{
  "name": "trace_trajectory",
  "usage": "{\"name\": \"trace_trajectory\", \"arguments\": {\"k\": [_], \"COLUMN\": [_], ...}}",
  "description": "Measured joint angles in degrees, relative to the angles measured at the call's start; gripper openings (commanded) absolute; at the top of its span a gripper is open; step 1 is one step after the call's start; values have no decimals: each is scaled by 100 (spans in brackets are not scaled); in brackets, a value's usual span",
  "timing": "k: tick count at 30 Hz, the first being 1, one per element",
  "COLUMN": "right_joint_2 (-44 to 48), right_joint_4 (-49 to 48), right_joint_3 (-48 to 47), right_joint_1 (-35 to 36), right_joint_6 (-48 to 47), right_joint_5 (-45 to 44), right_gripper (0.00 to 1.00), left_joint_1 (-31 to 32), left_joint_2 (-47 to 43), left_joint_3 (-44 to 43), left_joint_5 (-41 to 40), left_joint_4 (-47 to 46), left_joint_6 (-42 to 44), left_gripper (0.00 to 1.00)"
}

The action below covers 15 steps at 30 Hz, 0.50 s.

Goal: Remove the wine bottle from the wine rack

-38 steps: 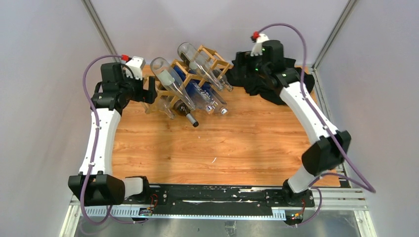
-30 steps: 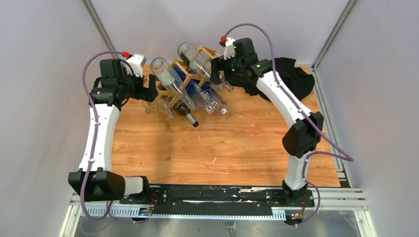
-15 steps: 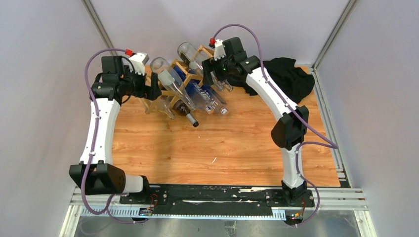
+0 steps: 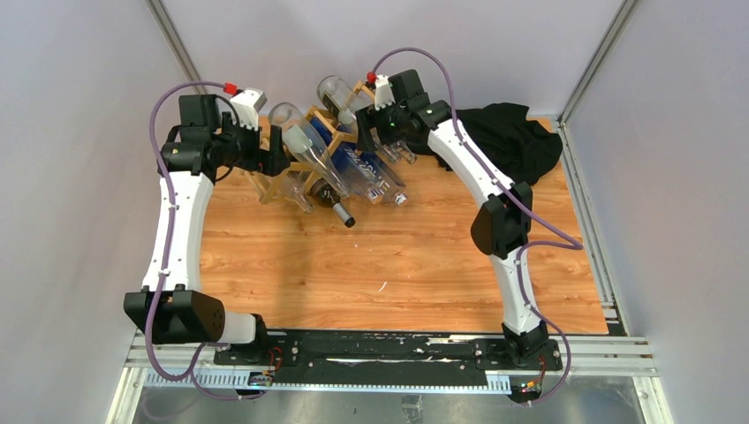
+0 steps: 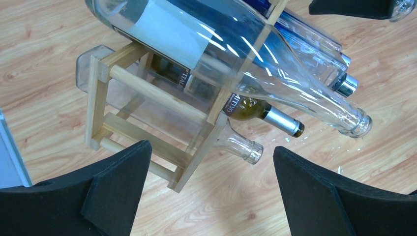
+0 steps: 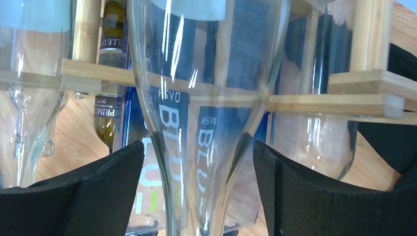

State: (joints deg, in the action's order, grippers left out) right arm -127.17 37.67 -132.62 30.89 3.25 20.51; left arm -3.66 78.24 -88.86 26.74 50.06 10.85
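We note left gripper [image 5: 211, 148] spread wide beside wine rack [image 5: 157, 93]; right gripper [image 6: 197, 145] parted, straddling clear wine bottle [image 6: 206, 59].

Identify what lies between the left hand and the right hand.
The wine rack, loaded with bottles, fills that stretch between the left hand and right hand, as the top view shows.
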Motion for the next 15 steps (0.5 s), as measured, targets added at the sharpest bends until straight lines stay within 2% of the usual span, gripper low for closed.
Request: {"name": "trace_trajectory", "arguments": {"k": [7, 12, 15], "right_joint_2": [-229, -232, -232], "right_joint_4": [-26, -39, -20], "right_joint_3": [-149, -168, -168], "right_joint_1": [0, 0, -13], "right_joint_6": [22, 31, 42], "right_joint_5": [92, 109, 127], "right_gripper": [68, 53, 41], "left_joint_1": [13, 116, 164], "left_joint_2": [0, 0, 0], "left_joint_3": [-20, -20, -20], "left_joint_5": [35, 61, 70], "left_joint_4": [98, 166, 210], "left_joint_6": [61, 125, 186], "left_gripper": [100, 100, 100]}}
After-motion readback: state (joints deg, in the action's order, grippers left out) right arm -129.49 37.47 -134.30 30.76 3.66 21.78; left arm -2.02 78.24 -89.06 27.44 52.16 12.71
